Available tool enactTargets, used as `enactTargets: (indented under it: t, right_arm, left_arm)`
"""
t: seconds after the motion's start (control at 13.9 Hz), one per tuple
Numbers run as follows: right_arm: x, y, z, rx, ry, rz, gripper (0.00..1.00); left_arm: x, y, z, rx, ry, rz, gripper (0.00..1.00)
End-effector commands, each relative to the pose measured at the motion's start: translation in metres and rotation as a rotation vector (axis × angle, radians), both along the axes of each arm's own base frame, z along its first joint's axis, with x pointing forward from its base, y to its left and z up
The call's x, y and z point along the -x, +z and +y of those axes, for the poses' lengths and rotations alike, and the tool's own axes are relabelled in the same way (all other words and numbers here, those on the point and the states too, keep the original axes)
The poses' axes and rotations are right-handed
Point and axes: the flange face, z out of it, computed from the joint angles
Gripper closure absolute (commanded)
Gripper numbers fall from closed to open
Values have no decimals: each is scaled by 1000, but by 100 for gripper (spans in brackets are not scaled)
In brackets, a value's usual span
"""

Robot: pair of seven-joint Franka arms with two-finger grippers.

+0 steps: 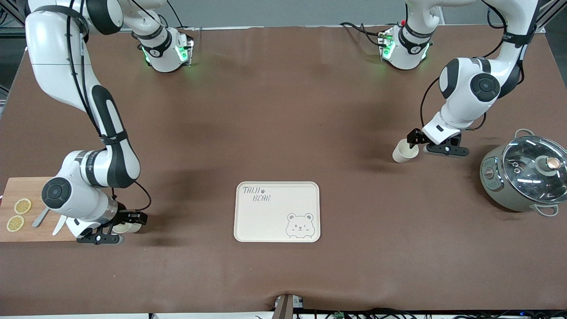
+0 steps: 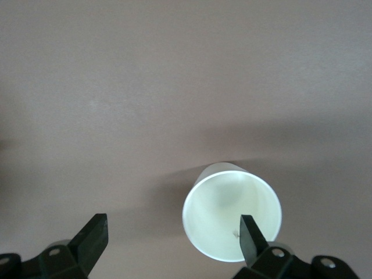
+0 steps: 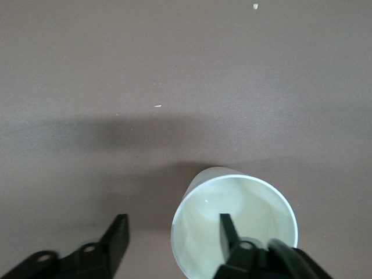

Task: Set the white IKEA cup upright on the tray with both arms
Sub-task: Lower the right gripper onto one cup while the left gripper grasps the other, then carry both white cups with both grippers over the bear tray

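Observation:
The cream tray [image 1: 274,221] with the bear drawing lies empty at the table's middle, near the front camera. One white cup [image 1: 404,151] lies tilted toward the left arm's end, its mouth facing my left gripper [image 1: 414,141]. In the left wrist view that gripper [image 2: 172,226] is open, with one finger [image 2: 251,238] above the cup's [image 2: 226,215] mouth and the other outside. A second white cup [image 1: 125,228] sits at my right gripper [image 1: 133,219], beside the cutting board. In the right wrist view that gripper [image 3: 172,224] is open, with one finger [image 3: 228,232] inside the cup [image 3: 256,226].
A bamboo cutting board [image 1: 22,188] with two lemon slices [image 1: 22,206] and two utensils [image 1: 40,217] lies at the right arm's end. A grey pot with a glass lid [image 1: 525,173] stands at the left arm's end. Cables run along the front edge.

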Motion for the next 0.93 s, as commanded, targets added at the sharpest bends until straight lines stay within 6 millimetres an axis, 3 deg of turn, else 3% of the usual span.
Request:
enactTargets:
  t: [0.0, 0.14, 0.36, 0.57, 0.65, 0.86]
  right_arm:
    - [-3, 3, 1, 0, 28, -6, 84]
    - [-3, 3, -1, 2, 51, -8, 100]
    - [-5, 10, 3, 2, 58, -20, 100]
    - [-9, 22, 26, -6, 81, -42, 100]
    - [-11, 29, 39, -9, 97, -55, 100]
    - [-12, 49, 80, -40, 143, -79, 100]
  left_arm:
    - [5, -13, 3, -8, -21, -26, 0]
    - [4, -29, 2, -2, -21, -44, 0]
    - [2, -49, 0, 4, -27, -58, 0]
    - [1, -56, -4, 6, -31, -52, 0]
    - [3, -54, -6, 9, -10, -53, 99]
    - [1, -53, -16, 13, -14, -54, 100]
